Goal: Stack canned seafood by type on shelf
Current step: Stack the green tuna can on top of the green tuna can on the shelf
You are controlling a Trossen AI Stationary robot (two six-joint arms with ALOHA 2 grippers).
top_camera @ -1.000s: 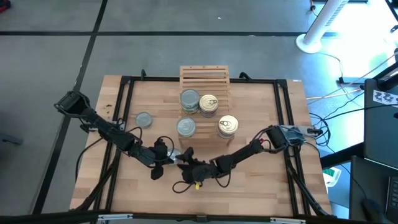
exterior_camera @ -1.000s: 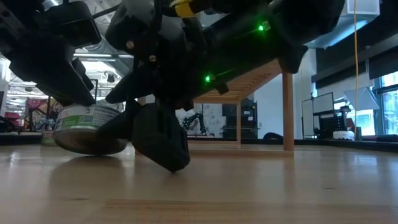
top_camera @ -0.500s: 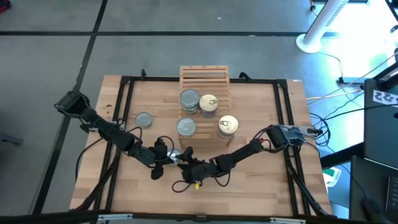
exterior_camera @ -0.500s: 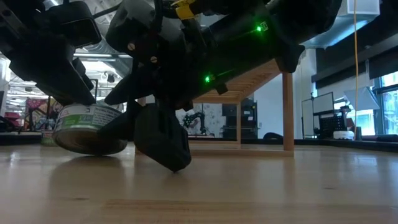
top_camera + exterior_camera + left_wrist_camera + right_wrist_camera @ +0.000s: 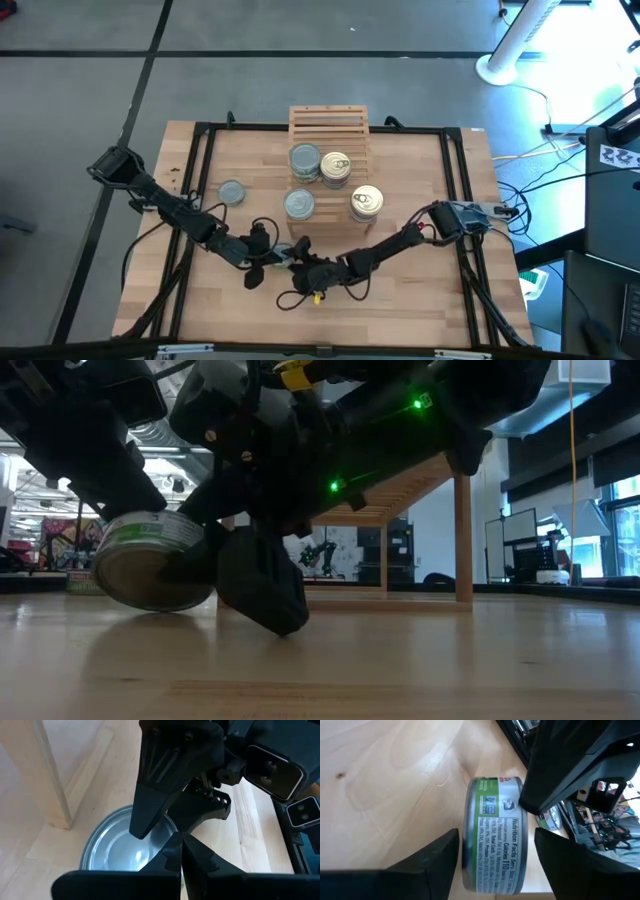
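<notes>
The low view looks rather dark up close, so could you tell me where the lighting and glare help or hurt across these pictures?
Low view: both arms are backlit into near silhouettes, and the tilted can is lit only on its label. Left wrist view: glare whitens the can's metal face. High view: even light, blown out around the white fan base. Right wrist view: the right claw looms as dark, blurred shapes.

Shelf (image 5: 329, 122): light slatted wooden rack at the table's far middle. On its near part, a grey-topped tin (image 5: 305, 159) beside a golden-topped stack (image 5: 336, 166). In front: grey tin (image 5: 299, 204), golden stack (image 5: 366, 200). Lone grey tin (image 5: 231, 192) to the left. Green-labelled tin (image 5: 152, 558) tilted on its edge near the front.
</notes>
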